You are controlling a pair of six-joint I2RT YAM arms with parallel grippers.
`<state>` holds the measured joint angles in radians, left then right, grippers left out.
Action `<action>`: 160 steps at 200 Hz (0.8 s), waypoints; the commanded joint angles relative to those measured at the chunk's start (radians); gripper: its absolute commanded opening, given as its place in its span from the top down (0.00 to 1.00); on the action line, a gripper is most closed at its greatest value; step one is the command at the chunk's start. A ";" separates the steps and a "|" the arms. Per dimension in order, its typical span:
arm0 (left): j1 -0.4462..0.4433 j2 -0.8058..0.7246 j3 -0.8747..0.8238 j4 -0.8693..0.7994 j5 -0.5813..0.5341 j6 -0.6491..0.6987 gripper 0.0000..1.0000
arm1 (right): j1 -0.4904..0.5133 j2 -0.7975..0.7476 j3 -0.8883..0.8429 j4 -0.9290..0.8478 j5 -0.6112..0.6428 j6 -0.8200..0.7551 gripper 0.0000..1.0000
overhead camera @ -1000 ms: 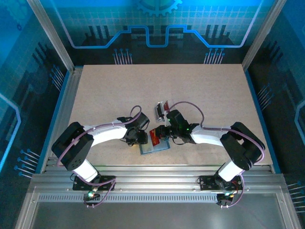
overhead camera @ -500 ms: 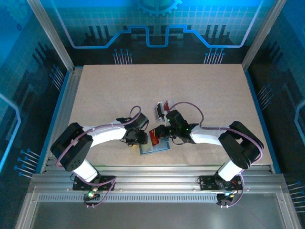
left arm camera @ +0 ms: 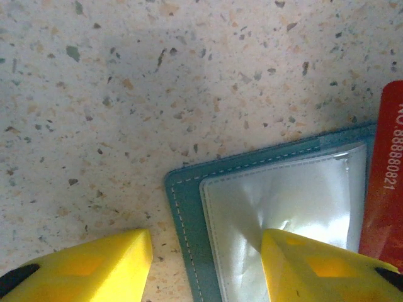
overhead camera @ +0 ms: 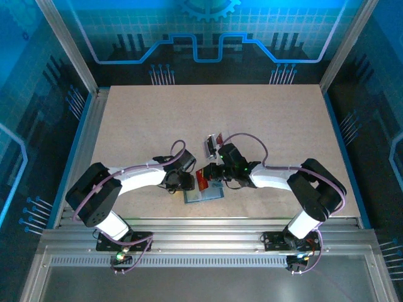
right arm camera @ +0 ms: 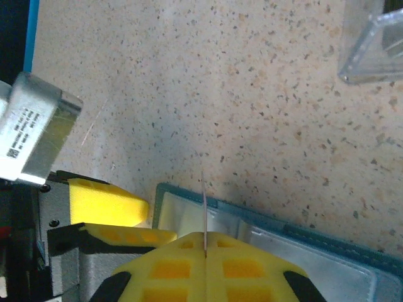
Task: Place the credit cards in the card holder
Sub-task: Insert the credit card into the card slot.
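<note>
The blue-grey card holder [overhead camera: 204, 194] lies open on the table near the front edge, its light inner pocket facing up [left arm camera: 283, 207]. My right gripper [overhead camera: 213, 173] is shut on a red credit card [overhead camera: 202, 178], held on edge over the holder's left end. In the right wrist view that card is a thin line [right arm camera: 204, 201] rising from my shut fingertips [right arm camera: 206, 242] above the card holder [right arm camera: 340, 267]. My left gripper [left arm camera: 204, 270] is open across the holder's corner, with one yellow finger [left arm camera: 315, 267] on the pocket and the other on the table. The red card [left arm camera: 385, 182] shows at the right edge.
A small clear stand [overhead camera: 213, 143] with more cards stands just behind the right gripper; its corner [right arm camera: 374, 44] shows in the right wrist view. The left gripper's fingers [right arm camera: 107, 201] sit close to the left of the held card. Speckled tabletop [overhead camera: 252, 113] stretches to the back.
My right gripper has shifted slightly left with the red card, closer over the holder's left end. The left gripper has stayed in place on the holder.
</note>
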<state>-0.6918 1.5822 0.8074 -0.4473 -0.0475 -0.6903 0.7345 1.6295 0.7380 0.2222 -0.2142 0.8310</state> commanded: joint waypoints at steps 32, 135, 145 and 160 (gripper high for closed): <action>-0.012 0.054 -0.078 -0.027 0.041 -0.029 0.49 | 0.002 0.038 0.044 -0.035 0.008 0.006 1.00; -0.012 0.029 -0.123 -0.007 0.052 -0.051 0.52 | -0.024 0.013 0.033 -0.057 0.029 -0.002 1.00; -0.011 0.028 -0.126 -0.007 0.052 -0.051 0.52 | -0.024 0.019 0.038 -0.057 0.026 -0.003 1.00; -0.012 0.029 -0.128 -0.004 0.055 -0.052 0.52 | -0.024 0.025 0.040 -0.054 0.025 -0.001 1.00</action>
<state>-0.6910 1.5433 0.7544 -0.3901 -0.0494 -0.7094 0.7189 1.6543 0.7597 0.1833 -0.1936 0.8310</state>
